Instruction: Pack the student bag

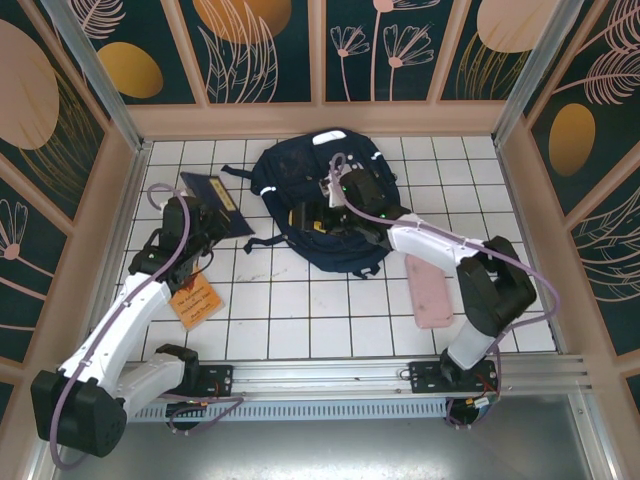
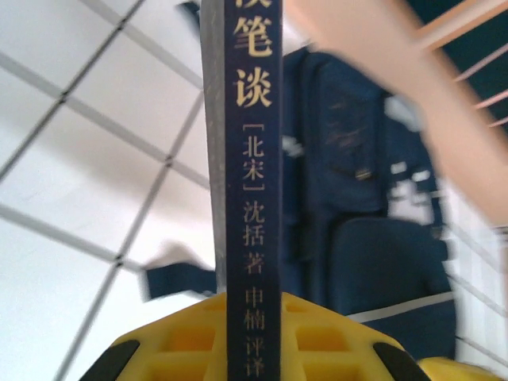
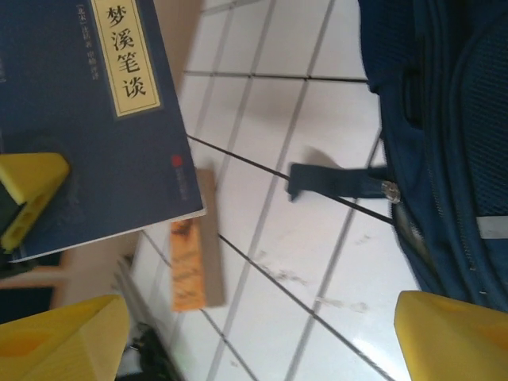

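Note:
The student bag (image 1: 345, 245), a large navy backpack with white stripes, lies on the tiled table at the centre back. My left gripper (image 1: 207, 216) is shut on a small navy book (image 1: 222, 196), lifted just left of the bag. In the left wrist view the book's spine (image 2: 252, 159) stands upright between the yellow fingers (image 2: 182, 341), with the bag (image 2: 373, 238) behind it. My right gripper (image 1: 312, 216) hangs over the bag's left side, open and holding nothing. Its wrist view (image 3: 262, 333) shows the bag's edge (image 3: 444, 119), a loose strap (image 3: 333, 181) and the held book (image 3: 87, 119).
An orange book (image 1: 195, 301) lies flat on the tiles at the front left, also seen past the right gripper (image 3: 194, 254). A flat pink case (image 1: 432, 290) lies right of the bag. Raised walls close in the table on three sides.

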Motion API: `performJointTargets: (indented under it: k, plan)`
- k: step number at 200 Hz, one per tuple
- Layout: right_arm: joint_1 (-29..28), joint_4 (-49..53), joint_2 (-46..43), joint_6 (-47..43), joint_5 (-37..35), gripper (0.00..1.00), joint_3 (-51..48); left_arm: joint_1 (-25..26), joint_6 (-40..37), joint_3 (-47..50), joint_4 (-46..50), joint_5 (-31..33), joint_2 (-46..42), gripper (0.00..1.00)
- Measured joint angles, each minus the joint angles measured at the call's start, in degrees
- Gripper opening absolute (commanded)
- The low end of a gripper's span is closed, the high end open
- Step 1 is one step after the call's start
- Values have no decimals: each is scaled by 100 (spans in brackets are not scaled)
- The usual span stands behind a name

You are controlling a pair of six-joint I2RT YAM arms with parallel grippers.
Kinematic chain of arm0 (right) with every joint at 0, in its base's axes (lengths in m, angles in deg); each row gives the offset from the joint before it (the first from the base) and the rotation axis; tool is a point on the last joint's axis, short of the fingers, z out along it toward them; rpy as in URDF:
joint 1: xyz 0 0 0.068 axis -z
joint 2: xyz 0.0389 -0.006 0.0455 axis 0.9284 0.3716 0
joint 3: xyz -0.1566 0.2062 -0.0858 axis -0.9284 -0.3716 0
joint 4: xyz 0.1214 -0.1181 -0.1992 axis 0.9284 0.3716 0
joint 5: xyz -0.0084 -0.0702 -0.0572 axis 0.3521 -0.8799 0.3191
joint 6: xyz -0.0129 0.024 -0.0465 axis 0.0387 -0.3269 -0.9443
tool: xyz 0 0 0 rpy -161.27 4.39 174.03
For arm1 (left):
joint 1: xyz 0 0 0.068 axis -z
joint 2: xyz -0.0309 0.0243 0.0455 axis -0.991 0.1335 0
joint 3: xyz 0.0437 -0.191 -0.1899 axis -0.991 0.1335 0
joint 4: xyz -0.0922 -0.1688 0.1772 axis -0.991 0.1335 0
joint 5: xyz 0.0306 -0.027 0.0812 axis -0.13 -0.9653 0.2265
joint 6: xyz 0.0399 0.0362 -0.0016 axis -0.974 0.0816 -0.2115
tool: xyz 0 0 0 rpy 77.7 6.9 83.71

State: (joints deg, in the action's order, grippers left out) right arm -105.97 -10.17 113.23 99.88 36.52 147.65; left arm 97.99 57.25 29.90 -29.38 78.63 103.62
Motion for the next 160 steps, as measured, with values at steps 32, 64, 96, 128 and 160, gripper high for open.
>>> performJointTargets:
  k: [32, 64, 96, 128, 160]
  plan:
    - [11, -1064, -133, 933, 192, 94, -275, 39, 546, 9, -1674, -654, 326, 0]
    - [-9, -2197, -133, 1967, 341, 96, -313, 315, 1274, 9, -3265, -973, 970, 0]
    - [-9, -3056, 118, 2841, 341, 95, -68, 529, 2004, 15, -4400, -1198, 1506, 0]
    - [2, -3633, 577, 3508, 249, 83, 216, 579, 2496, 48, -5029, -1235, 1648, 0]
    - [37, -4116, 885, 4052, 52, 67, 348, 660, 2855, 87, -5501, -1239, 1777, 0]
